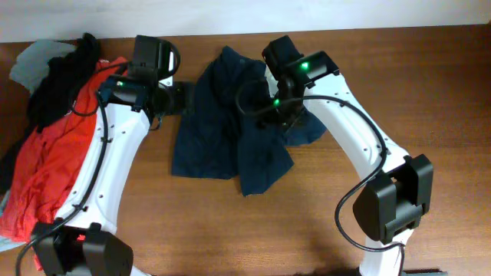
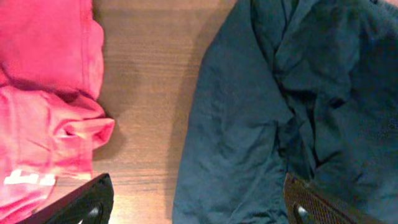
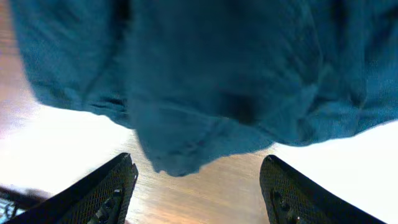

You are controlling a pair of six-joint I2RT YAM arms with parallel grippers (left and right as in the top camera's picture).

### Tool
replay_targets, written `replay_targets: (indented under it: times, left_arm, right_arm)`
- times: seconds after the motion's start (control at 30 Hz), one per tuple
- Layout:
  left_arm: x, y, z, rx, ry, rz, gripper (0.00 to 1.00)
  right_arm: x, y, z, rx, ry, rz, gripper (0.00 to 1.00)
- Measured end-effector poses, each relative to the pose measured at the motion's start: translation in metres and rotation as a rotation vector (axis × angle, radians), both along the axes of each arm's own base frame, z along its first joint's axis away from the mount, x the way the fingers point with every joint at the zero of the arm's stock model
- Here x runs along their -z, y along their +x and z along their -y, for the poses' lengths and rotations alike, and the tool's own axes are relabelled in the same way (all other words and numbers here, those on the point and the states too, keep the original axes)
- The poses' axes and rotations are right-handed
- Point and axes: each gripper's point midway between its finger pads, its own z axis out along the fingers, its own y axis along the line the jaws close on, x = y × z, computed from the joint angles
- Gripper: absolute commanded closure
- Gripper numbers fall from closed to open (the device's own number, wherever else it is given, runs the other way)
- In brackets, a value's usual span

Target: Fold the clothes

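Note:
The dark navy garment [image 1: 222, 126] lies crumpled in the middle of the table. My left gripper [image 1: 180, 98] is open at its left edge; in the left wrist view [image 2: 199, 202] the navy cloth [image 2: 280, 106] lies between and beyond the fingers, which hold nothing. My right gripper [image 1: 280, 115] is open over the garment's right side. In the right wrist view [image 3: 196, 186] the navy cloth [image 3: 205, 81] lies just ahead of the spread fingers, with bare wood between them.
A red shirt [image 1: 54, 169] with white lettering lies at the left, also in the left wrist view [image 2: 43, 93]. A black garment [image 1: 65, 77] and a grey cloth [image 1: 34, 61] lie at the far left.

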Motion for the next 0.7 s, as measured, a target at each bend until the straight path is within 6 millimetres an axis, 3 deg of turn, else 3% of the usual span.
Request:
replay_targets:
  times: [0.13,0.33,0.5,0.7]
  left_arm:
    - [0.01,0.0,0.001,0.003,-0.005,-0.005,0.13]
    - [0.021,0.005,0.007,0.014,-0.009,0.014,0.14]
    - [0.039,0.001,0.021,0.048,-0.008,0.009,0.13]
    - [0.066,-0.002,0.039,0.091,-0.002,-0.023,0.14]
  right_arm:
    - [0.021,-0.008,0.004,0.039,-0.029,-0.043,0.32]
    - [0.05,-0.013,-0.019,0.038,0.03,-0.043,0.32]
    - [0.067,-0.017,-0.035,0.048,0.079,-0.044,0.32]
    - [0.081,-0.026,-0.034,0.078,0.079,-0.081,0.33]
